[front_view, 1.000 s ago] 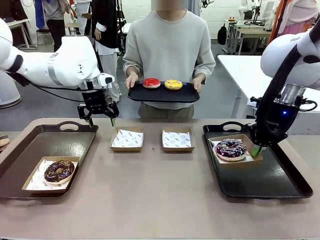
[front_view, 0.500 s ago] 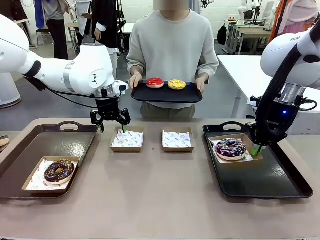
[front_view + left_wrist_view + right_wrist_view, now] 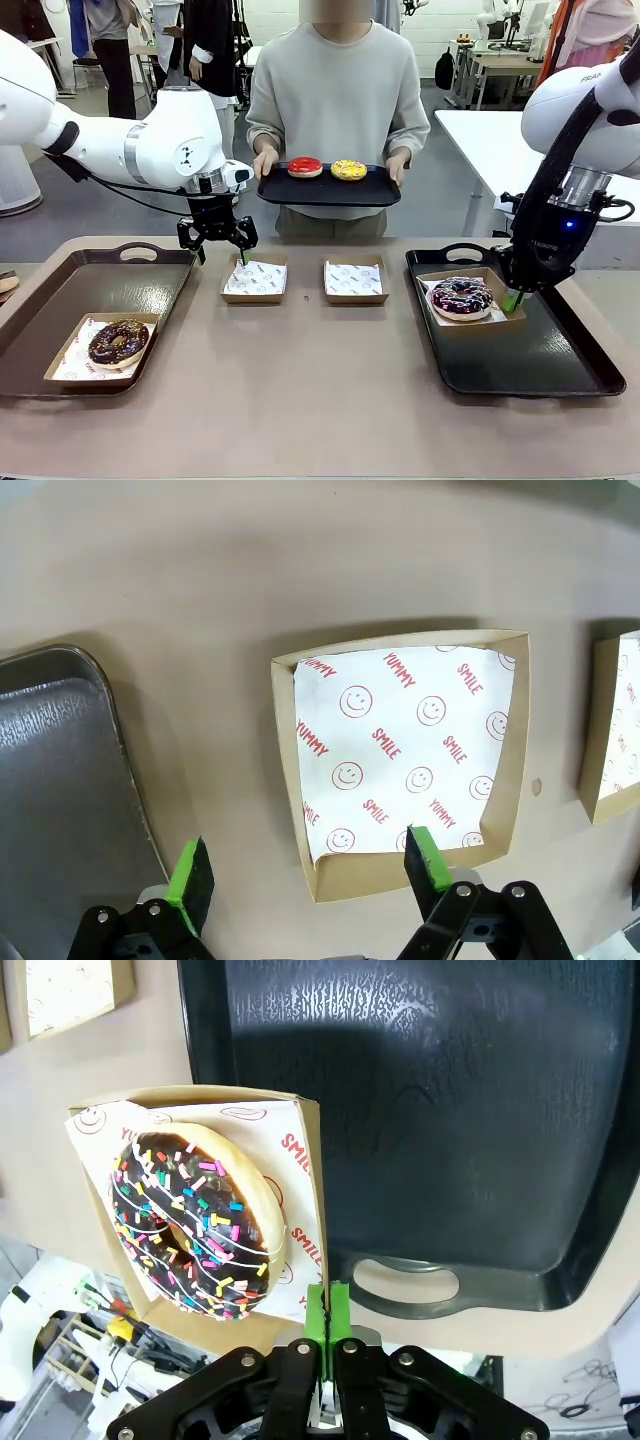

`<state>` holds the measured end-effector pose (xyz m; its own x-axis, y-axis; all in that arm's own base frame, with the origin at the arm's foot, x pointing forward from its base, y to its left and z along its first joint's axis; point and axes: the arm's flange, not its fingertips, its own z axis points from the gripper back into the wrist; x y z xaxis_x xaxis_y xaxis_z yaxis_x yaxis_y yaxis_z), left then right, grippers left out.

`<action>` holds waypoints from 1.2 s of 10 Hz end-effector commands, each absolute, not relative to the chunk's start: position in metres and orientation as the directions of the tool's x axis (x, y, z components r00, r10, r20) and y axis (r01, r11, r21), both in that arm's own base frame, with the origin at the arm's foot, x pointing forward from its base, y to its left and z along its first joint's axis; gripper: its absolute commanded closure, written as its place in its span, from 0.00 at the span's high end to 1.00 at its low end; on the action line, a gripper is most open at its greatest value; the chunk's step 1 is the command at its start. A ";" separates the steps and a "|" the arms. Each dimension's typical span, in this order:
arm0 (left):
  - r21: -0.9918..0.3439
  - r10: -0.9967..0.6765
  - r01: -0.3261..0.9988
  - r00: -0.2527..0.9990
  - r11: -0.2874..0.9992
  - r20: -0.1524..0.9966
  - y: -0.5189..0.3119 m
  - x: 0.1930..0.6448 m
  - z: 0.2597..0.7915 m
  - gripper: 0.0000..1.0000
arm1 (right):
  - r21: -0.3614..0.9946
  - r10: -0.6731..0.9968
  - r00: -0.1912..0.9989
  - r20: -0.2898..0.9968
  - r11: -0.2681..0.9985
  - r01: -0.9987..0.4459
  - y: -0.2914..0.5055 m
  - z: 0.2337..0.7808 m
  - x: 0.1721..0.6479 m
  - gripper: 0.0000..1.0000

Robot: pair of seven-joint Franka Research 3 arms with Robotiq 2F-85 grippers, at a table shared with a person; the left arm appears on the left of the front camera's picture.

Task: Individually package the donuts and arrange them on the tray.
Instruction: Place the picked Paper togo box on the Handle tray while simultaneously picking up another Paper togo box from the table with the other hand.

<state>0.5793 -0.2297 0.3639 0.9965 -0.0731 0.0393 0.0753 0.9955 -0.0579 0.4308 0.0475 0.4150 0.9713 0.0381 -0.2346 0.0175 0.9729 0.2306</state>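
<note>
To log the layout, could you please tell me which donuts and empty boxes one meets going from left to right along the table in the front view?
Chocolate donut → left empty box → right empty box → purple donut.

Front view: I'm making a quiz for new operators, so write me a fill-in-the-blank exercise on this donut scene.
1. The person's tray carries a red donut and a ____ one.
2. The left gripper, jaws ____, hovers above an empty box.
3. The right gripper is shut on the wall of the filled box, which holds the ____ donut.
4. The chocolate donut sits boxed on the table tray at the robot's ____.
Missing: yellow, open, purple, left.
</note>
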 end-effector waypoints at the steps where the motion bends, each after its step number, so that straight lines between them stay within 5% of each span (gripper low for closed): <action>1: -0.058 -0.073 0.075 0.997 0.995 0.039 -0.230 0.579 0.364 1.00 | 0.231 0.038 0.971 -0.235 0.973 0.017 0.047 0.415 0.431 0.01; 5: -0.049 -0.049 0.055 0.993 0.997 0.108 -0.215 0.568 0.366 1.00 | 0.065 -0.050 0.996 -0.067 0.996 0.054 0.050 0.412 0.398 0.01; 12: 0.005 -0.056 0.056 0.997 0.998 0.059 -0.243 0.584 0.343 1.00 | 0.104 -0.047 0.984 -0.169 0.992 0.065 0.039 0.375 0.384 0.01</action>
